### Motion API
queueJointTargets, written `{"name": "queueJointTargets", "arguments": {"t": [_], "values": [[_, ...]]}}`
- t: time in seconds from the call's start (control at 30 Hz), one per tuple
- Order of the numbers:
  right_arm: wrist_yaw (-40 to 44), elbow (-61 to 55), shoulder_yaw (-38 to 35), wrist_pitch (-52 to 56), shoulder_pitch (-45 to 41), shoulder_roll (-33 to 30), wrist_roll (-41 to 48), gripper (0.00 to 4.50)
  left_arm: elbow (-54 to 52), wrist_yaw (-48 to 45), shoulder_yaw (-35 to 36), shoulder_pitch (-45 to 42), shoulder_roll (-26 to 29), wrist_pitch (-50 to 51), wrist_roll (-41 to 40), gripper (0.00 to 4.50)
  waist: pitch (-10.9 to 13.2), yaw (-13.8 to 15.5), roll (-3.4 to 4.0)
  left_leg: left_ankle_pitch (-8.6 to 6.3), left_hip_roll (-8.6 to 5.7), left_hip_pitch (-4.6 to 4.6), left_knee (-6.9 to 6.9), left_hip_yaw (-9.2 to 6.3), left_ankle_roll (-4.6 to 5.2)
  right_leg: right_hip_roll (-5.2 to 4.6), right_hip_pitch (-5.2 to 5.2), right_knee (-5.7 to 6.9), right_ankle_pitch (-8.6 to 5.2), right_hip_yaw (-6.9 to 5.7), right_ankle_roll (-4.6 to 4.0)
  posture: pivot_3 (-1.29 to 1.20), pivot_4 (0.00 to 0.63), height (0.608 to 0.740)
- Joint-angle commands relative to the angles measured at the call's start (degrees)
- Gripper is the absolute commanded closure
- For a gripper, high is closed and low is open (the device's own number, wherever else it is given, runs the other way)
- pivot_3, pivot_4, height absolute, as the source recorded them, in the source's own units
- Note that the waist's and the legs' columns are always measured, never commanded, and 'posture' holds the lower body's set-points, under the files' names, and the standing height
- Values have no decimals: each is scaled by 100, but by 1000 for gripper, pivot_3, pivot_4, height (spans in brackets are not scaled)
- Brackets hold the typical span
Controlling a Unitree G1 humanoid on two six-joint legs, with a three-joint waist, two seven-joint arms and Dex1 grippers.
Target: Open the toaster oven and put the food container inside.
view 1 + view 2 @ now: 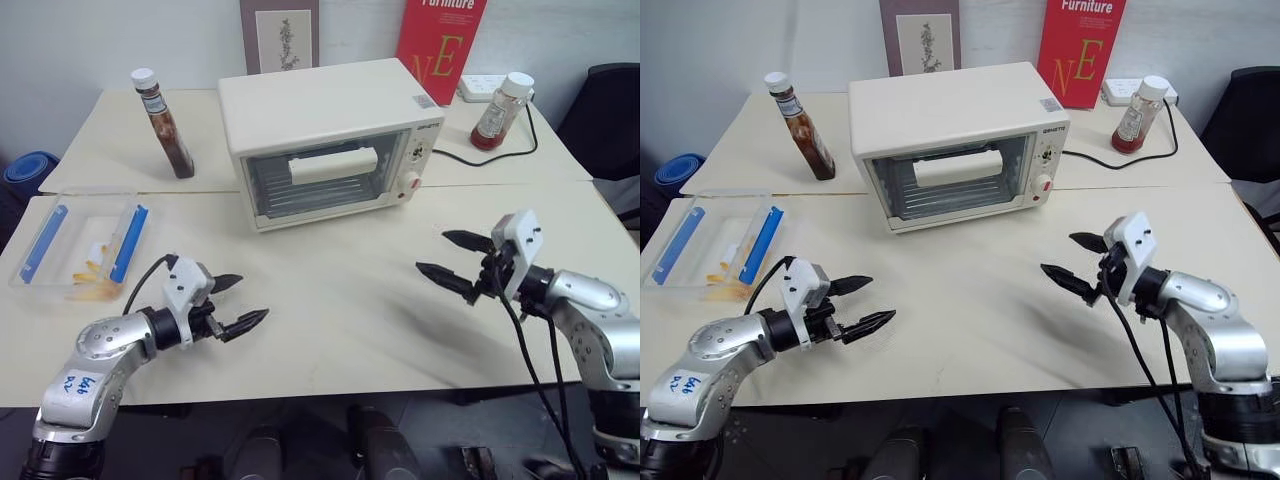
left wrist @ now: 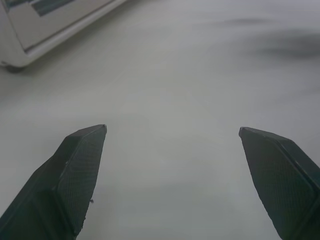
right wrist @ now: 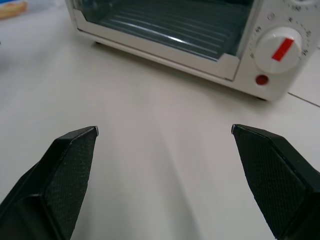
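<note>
The toaster oven [image 1: 330, 140] stands at the middle of the counter [image 1: 340, 310], at about 12 o'clock from the two grippers, door shut. The left gripper [image 1: 240, 303] hangs over the near-left counter with its jaws spread wide and empty; the oven lies at about 1 o'clock from it, well apart. The right gripper [image 1: 455, 260] hangs over the near-right counter, jaws likewise wide apart and holding nothing, with the oven at about 11 o'clock. The food container [image 1: 80, 245] sits on the counter's left edge, at about 10 o'clock from the left gripper, near it but not touching.

The oven is a cream-white box with a glass door, a white bar handle [image 1: 333, 163] across it and knobs on its right side. The container is clear plastic with blue clips and yellow-orange strips inside.

The right wrist view shows up close the wire rack [image 3: 170, 25] behind the glass and a knob with a red mark [image 3: 281, 47]; the left wrist view catches just the oven's lower corner [image 2: 45, 25].
</note>
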Motion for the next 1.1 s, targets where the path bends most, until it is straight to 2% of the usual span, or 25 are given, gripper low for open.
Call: {"name": "queueJointTargets", "arguments": {"t": [0.03,0.13,0.3,0.43,0.57,0.8,0.87,0.93,1.03,1.1], "values": [[147,186,21,217,-638,66,282,23,-510,-274,422,-524,331,578,-961,0,0,-1,-1,0,0,-3,3,-2,0,0,-1,1,0,-2,0,0,150,740],[179,657,186,497,-1375,315,402,23,-606,-484,555,-1129,662,1070,-1663,0,1,-7,0,0,-1,-3,3,-3,0,0,0,0,1,-2,1,0,150,740],[297,1427,462,551,-2393,777,323,23,-542,-799,658,-1835,1215,1410,-2189,0,2,-48,2,0,3,-6,-7,-4,0,6,-10,2,-1,-1,-2,0,150,740],[436,2025,731,349,-2990,1055,81,23,-378,-991,660,-2183,1593,1346,-2125,0,5,-53,4,0,3,-13,-8,-4,0,6,-18,2,-1,-2,-2,0,150,740],[624,2344,822,240,-3373,1244,3,23,-283,-964,662,-2317,1701,1240,-2028,0,6,-52,7,0,2,-17,-8,-3,0,5,-21,0,-1,-2,-2,0,150,740],[988,1844,914,422,-3304,1279,167,23,-177,-741,590,-2437,1574,1109,-1908,0,6,-61,8,0,3,-48,-6,-4,-1,4,-54,18,0,-2,0,0,150,740],[1167,1466,962,459,-3099,1229,243,23,36,-590,516,-2657,1495,1070,-1806,0,6,-60,8,2,3,-88,0,-2,-5,4,-99,48,2,0,3,0,150,740],[1269,1181,976,425,-2887,1192,265,23,287,-463,421,-2915,1413,1048,-1669,0,7,-73,8,2,7,-88,-5,-7,-5,8,-102,49,1,-5,1,0,150,740],[1303,831,963,348,-2470,1186,258,0,847,-245,141,-3433,1236,821,-1203,592,8,-125,11,2,7,-87,-6,-2,-5,9,-104,49,0,-3,0,0,150,740],[1265,657,936,360,-2240,1207,294,0,1161,-314,-76,-3683,1167,645,-924,1163,8,-155,11,2,5,-86,-2,0,-5,8,-102,50,0,-3,1,0,150,740]]}}
